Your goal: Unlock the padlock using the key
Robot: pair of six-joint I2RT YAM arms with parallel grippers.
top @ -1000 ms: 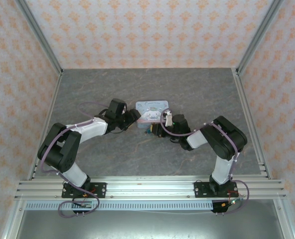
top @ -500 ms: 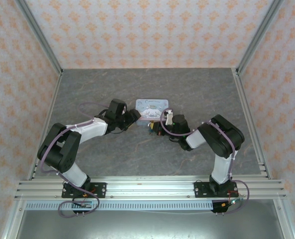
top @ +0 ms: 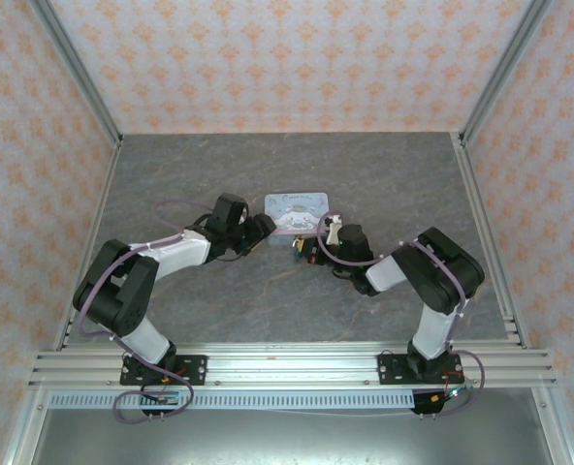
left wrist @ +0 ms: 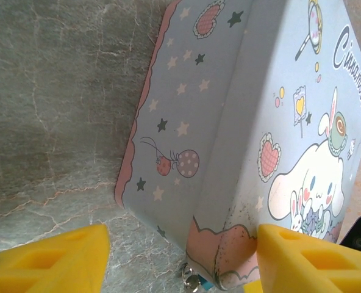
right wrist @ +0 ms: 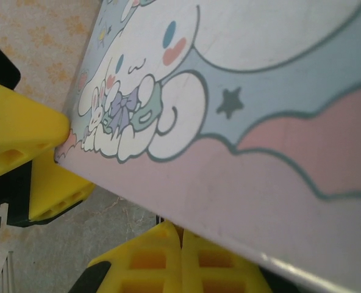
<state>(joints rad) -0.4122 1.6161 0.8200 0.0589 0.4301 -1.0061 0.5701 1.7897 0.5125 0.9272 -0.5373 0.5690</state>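
The pale blue cartoon tin (left wrist: 229, 122) stands on the grey table, and its near corner sits between my left gripper's (left wrist: 182, 241) yellow fingers. That gripper is open: the right finger (left wrist: 302, 256) touches the corner, the left finger (left wrist: 52, 256) stands well clear. Under the corner peeks the tiny padlock (left wrist: 205, 284), a teal bit with a silvery shackle (left wrist: 190, 278). My right gripper (right wrist: 180, 231) is shut just below the tin's pink edge (right wrist: 260, 183). A thin dark sliver, seemingly the key (right wrist: 158, 218), pokes from its tips. From above, both grippers (top: 265, 226) (top: 302, 247) meet at the tin's front.
The tin (top: 296, 207) lies mid-table, with bare stone-patterned table (top: 384, 174) behind it and to both sides. Metal frame posts and patterned walls (top: 287, 58) enclose the space. The left gripper's yellow fingers (right wrist: 22, 131) appear in the right wrist view, close by.
The right gripper has shifted slightly right and back along the tin's front. The tin has nudged a little away from the arms. The left arm has barely moved.
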